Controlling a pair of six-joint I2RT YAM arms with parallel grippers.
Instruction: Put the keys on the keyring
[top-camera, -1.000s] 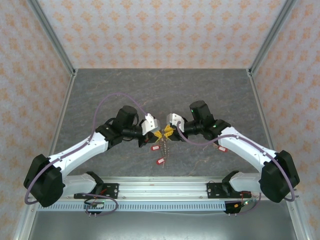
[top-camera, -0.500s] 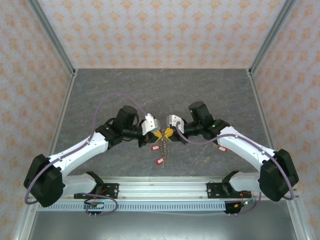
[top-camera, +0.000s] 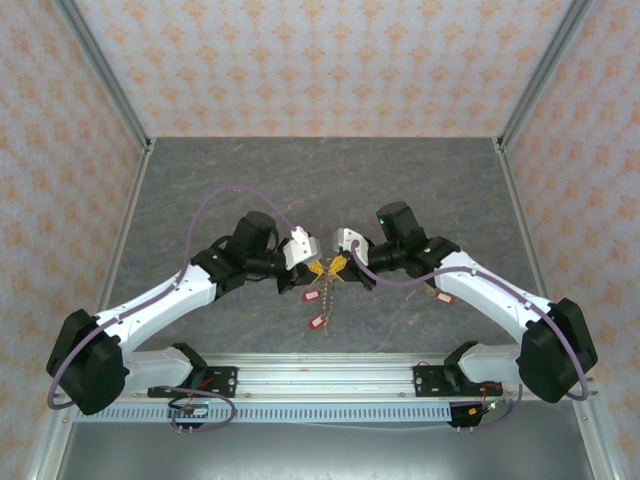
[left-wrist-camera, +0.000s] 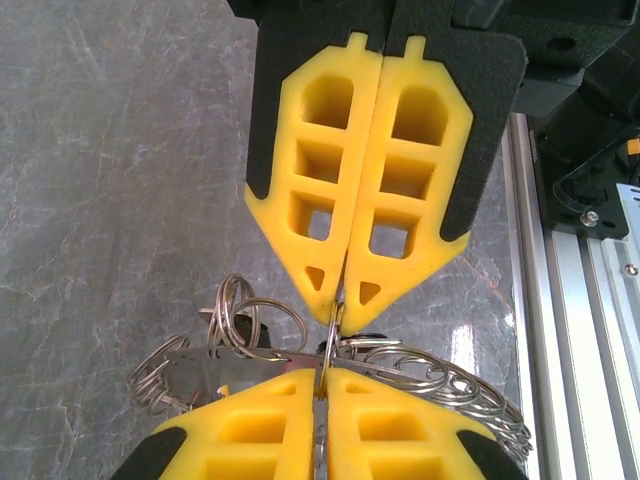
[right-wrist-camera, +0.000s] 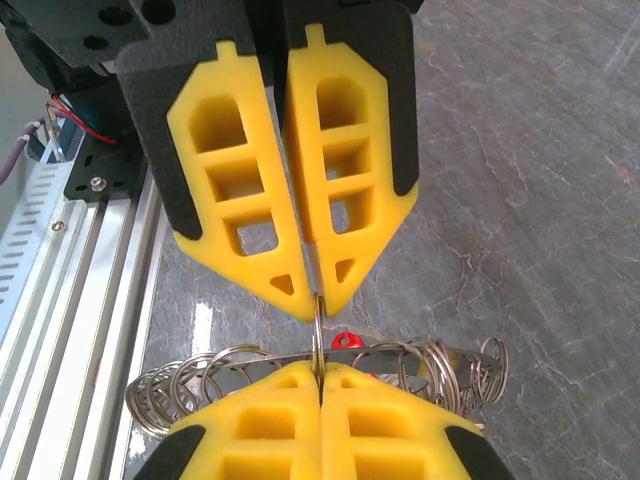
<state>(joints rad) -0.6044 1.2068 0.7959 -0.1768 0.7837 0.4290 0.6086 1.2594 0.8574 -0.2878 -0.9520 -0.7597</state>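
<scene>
Between left fingers (left-wrist-camera: 250, 425) and right fingers (right-wrist-camera: 262, 425) — keyring (left-wrist-camera: 432, 378) crosswise, keys (top-camera: 321, 320) hanging.

2 white arms, the left arm (top-camera: 160, 298) and the right arm (top-camera: 495, 290), have black joints and purple cables (top-camera: 215, 198). The left gripper (right-wrist-camera: 312, 292) and the right gripper (left-wrist-camera: 342, 298) carry yellow fingers (left-wrist-camera: 318, 255) with rectangular cut-outs on black backing.

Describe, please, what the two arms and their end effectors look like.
The left arm and right arm have white links, black joints and a purple cable each. The left end effector and right end effector have yellow, pointed, cut-out fingers backed in black.
</scene>
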